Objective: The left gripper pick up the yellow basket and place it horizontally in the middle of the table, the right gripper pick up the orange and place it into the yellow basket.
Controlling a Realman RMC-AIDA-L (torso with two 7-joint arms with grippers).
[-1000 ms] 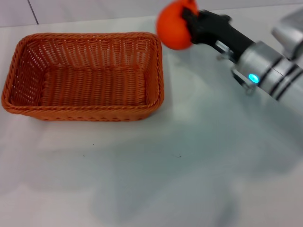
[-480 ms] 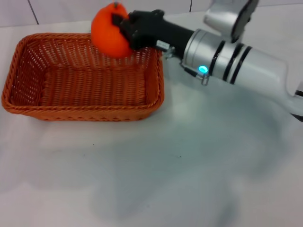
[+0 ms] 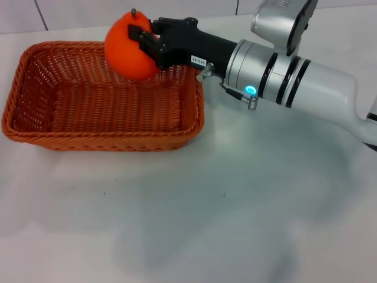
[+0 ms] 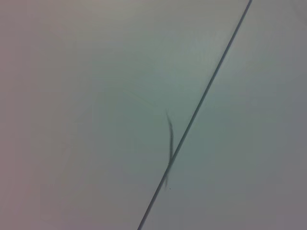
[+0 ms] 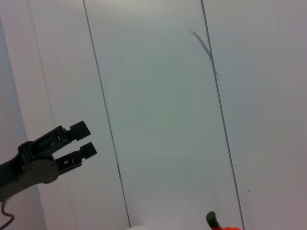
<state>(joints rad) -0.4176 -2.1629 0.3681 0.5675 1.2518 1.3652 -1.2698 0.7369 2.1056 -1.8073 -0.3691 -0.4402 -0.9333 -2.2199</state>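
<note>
Both right gripper (image 3: pixel 143 45) jaws clamp the orange (image 3: pixel 131 45).

Bare table (image 3: pixel 235 224) beside orange-brown basket (image 3: pixel 35 132)

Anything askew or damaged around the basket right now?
Nothing stands out. The orange-brown basket sits flat and intact on the table; the right pincer holds the orange above its far edge.

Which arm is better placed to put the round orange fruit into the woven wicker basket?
Right. The right gripper already holds the round orange fruit above the woven orange-brown wicker basket. The left gripper shows only in the right wrist view, holding nothing.
</note>
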